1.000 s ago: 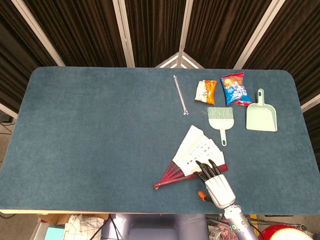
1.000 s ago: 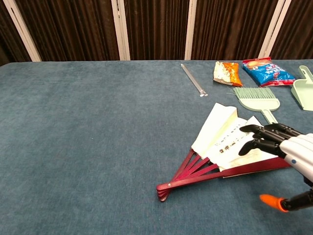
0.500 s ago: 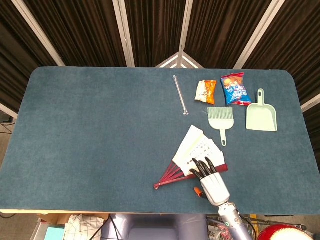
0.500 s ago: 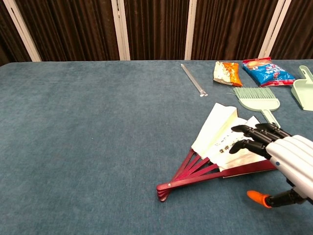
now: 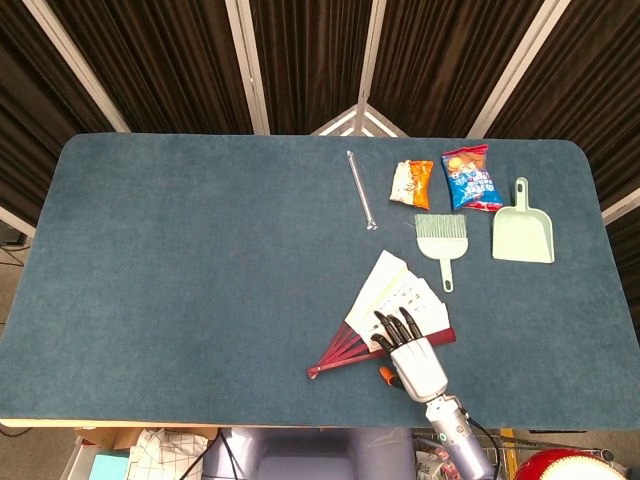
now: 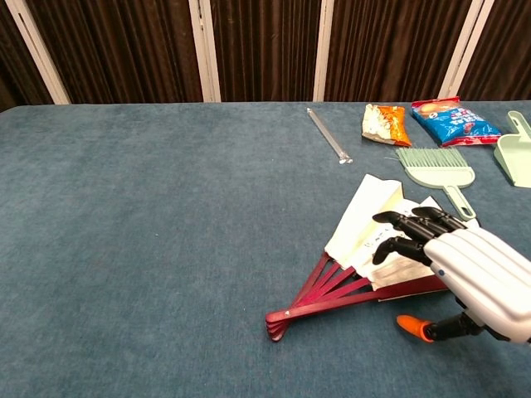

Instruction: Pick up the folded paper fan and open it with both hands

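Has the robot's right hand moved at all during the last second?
Yes. The right hand has slid left over the paper fan, away from the small brush that stayed put.

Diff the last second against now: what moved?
The right hand slid toward the robot's left, over the paper fan, fingers spread above the leaves; no grip visible. The fan, brush, dustpan, snack bags and rod have not moved.

Right hand (image 5: 411,356) (image 6: 465,269) shifts leftward over the paper fan (image 5: 385,308) (image 6: 373,240), dark fingertips (image 6: 388,219) now farther across the white leaf; orange thumb tip (image 6: 412,327) also moves left, nearer the red ribs.
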{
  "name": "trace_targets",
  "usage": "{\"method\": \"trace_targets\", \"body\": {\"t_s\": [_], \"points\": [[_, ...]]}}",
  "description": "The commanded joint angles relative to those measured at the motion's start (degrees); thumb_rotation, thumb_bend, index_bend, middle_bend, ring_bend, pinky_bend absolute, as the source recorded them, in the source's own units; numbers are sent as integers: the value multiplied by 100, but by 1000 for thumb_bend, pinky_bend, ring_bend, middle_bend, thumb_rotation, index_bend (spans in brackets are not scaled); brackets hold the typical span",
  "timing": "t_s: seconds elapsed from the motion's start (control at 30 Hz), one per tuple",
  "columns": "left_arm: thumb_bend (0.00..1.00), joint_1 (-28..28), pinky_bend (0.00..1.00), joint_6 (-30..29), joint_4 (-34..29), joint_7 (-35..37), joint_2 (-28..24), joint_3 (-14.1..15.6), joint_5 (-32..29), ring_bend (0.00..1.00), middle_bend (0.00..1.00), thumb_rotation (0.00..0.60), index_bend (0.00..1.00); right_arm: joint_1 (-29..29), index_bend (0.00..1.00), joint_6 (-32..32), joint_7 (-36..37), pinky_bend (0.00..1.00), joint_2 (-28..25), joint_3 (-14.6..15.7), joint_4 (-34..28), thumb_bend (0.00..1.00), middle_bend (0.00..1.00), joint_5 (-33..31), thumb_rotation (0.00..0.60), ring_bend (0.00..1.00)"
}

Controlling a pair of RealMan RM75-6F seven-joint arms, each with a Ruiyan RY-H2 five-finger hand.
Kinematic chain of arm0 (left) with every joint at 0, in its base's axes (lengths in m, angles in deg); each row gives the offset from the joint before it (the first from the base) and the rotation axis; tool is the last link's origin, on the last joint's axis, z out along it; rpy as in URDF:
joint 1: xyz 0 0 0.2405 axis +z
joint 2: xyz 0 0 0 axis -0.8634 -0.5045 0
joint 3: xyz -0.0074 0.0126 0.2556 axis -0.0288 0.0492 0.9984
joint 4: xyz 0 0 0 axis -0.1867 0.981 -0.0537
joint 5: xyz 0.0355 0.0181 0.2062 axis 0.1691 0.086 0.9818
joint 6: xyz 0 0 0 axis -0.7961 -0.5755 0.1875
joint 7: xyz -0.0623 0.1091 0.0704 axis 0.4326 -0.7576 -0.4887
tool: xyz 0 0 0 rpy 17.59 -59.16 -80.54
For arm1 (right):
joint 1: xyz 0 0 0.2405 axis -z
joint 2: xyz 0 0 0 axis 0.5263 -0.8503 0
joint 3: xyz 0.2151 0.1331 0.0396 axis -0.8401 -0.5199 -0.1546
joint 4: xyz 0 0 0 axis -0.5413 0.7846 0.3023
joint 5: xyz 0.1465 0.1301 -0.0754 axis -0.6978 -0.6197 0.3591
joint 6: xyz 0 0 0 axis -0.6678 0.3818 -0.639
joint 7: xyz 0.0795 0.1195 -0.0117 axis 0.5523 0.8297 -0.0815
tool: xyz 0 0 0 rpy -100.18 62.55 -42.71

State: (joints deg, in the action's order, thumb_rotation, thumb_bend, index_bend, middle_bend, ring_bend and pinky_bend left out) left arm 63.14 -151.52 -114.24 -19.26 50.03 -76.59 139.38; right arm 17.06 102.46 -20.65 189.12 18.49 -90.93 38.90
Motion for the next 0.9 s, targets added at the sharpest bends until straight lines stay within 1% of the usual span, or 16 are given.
{"method": "trace_targets", "body": {"t_s": [0.03, 0.2, 0.63, 0.9], "points": [[383, -7, 0, 8, -7, -25, 5, -2, -9, 0, 0, 600, 64, -44, 376, 7, 38, 75, 40, -18, 66, 234, 123, -32, 600, 175], [383, -21, 0, 24, -19, -95, 27, -7, -38, 0, 0, 600, 64, -89, 383, 40, 89, 75, 78, -48, 223, 263, 124, -104, 600, 176], [383, -11, 0, -21, -64, -205, 61, 8, -11, 0, 0, 600, 64, -200, 384, 102, 80, 83, 185, -49, 586, 279, 124, -183, 600, 177], [383, -19, 0, -10, -74, -243, 68, 6, -27, 0, 0, 600, 64, -225, 405, 121, 83, 90, 234, -31, 771, 289, 132, -243, 600, 185]]}}
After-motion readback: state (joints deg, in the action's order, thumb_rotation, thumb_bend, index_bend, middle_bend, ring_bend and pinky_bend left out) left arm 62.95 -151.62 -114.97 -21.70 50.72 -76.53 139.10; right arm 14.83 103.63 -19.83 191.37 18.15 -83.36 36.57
